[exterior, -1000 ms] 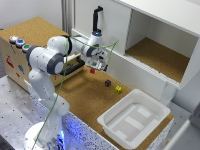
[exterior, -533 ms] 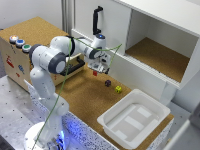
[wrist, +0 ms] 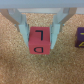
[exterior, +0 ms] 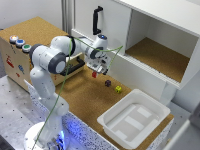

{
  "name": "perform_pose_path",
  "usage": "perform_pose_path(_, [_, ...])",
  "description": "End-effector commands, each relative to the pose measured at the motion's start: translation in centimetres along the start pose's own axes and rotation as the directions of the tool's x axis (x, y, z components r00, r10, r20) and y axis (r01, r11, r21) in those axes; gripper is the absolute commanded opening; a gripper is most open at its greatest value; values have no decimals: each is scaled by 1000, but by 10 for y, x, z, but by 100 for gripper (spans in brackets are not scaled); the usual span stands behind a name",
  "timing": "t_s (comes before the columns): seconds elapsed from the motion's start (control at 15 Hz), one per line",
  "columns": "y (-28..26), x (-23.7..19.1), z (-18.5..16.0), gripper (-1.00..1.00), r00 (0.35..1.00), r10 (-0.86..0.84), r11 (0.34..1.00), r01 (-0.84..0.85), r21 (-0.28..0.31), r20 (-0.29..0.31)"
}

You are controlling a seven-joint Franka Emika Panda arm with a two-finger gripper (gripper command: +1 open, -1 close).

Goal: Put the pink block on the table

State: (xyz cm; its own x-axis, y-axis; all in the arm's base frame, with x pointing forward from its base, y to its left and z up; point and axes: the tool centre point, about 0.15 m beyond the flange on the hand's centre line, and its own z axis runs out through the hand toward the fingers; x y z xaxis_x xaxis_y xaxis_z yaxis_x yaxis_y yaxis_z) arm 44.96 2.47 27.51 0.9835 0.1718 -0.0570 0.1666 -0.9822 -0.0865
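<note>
Pink block (wrist: pixel 39 41) sat well above cork worktop (exterior: pixel 85 100), fingers (wrist: pixel 23 27) clamped on its sides, ready for set-down.

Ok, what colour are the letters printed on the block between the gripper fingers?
Black, on the reddish-pink face of the pink block; the wrist view shows them best.

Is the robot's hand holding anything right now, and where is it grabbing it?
It looks like the hand holds the pink block, one finger on each of two opposite side faces, near the block's upper part, well above the table.
</note>
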Motion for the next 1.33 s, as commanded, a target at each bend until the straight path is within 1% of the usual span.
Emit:
perform_pose_path(0.0, [-8,33,0,-100,988,20,998,-27,48,153])
perform_pose_path(0.2, [-15,39,10,-100,988,41,997,-49,52,150])
perform_pose_path(0.47, [-14,49,27,-100,989,83,994,-90,54,124])
perform_pose_path(0.67, [-11,51,38,-100,987,132,988,-139,71,94])
perform_pose_path(0.93, [-19,58,55,-100,986,145,985,-152,86,86])
perform_pose_path(1.2, [-29,63,61,-100,986,155,981,-160,106,58])
perform_pose_path(1.27, [-29,62,60,100,985,162,980,-168,107,62])
